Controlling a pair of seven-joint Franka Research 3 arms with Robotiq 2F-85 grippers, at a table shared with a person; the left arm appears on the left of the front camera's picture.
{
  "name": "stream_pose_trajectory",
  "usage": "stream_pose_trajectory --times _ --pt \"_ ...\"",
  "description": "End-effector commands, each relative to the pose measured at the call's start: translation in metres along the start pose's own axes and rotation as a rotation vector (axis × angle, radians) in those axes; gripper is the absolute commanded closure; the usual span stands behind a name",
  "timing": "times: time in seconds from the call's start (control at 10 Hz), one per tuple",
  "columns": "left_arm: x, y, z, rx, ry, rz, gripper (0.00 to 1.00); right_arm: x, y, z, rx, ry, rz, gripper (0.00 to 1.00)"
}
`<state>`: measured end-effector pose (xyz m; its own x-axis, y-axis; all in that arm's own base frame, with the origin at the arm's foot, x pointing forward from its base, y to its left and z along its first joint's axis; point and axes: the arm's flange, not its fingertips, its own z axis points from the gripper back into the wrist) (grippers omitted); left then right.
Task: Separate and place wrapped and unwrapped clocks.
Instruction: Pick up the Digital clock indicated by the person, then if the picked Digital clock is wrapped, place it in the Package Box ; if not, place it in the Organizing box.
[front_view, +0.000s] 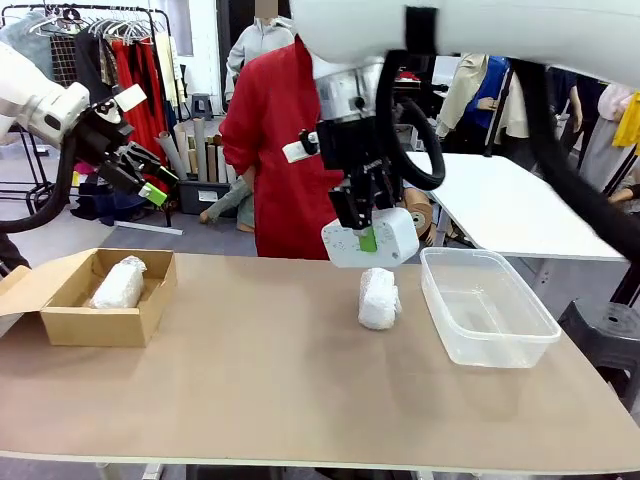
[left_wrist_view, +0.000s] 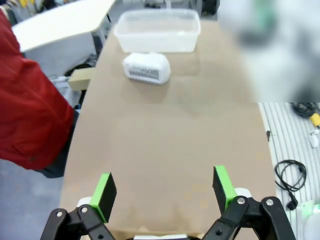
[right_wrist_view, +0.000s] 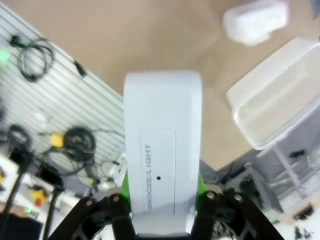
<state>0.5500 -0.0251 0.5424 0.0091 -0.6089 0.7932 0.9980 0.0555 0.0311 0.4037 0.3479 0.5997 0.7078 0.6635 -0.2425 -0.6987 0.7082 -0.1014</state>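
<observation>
My right gripper (front_view: 367, 238) is shut on the bare white clock (front_view: 372, 243) and holds it in the air above the table's middle. Seen from the right wrist, that clock (right_wrist_view: 161, 150) fills the space between my fingers, its SNOOZE/LIGHT bar facing the camera. One bubble-wrap bundle (front_view: 379, 298) stands on the table just below the clock, left of the clear tub; this bundle (left_wrist_view: 146, 67) also lies ahead of the left wrist. A second bundle (front_view: 118, 283) lies inside the cardboard box (front_view: 62, 317). My left gripper (front_view: 150, 182) hangs open above the box, and its pads (left_wrist_view: 105, 192) have nothing between them.
A clear plastic tub (front_view: 488, 335) stands at the table's right with nothing in it. A person in a red coat (front_view: 280, 140) stands behind the far edge. The tabletop (front_view: 250, 390) is bare between box and bundle. Cables (right_wrist_view: 65, 145) lie on the floor past the table's edge.
</observation>
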Motion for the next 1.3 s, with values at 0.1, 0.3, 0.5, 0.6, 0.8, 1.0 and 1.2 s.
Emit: stream_pose_trajectory --times 0.1,0.3,0.5,0.6,0.8,1.0,1.2 --pt "0.001 -0.001 0.001 -0.005 -0.003 0.003 0.00 -0.034 -0.021 -0.035 -0.062 -0.185 -0.049 1.00" --pt "0.001 -0.001 0.001 -0.005 -0.003 0.003 0.00 -0.041 -0.029 -0.034 -0.095 -0.250 -0.087 1.00" --pt "0.001 -0.001 0.001 -0.005 -0.003 0.003 0.00 -0.046 -0.034 -0.037 -0.093 -0.317 -0.106 1.00" --pt "0.001 -0.001 0.001 -0.005 -0.003 0.003 0.00 -0.046 -0.037 -0.037 -0.084 -0.340 -0.123 1.00" --pt "0.001 -0.001 0.001 -0.005 -0.003 0.003 0.00 -0.038 -0.034 -0.027 -0.067 -0.272 -0.107 1.00" --pt "0.001 -0.001 0.001 -0.005 -0.003 0.003 0.00 -0.038 -0.034 -0.027 -0.067 -0.272 -0.107 1.00" --pt "0.001 -0.001 0.001 -0.005 -0.003 0.003 0.00 -0.038 -0.034 -0.027 -0.067 -0.272 -0.107 1.00"
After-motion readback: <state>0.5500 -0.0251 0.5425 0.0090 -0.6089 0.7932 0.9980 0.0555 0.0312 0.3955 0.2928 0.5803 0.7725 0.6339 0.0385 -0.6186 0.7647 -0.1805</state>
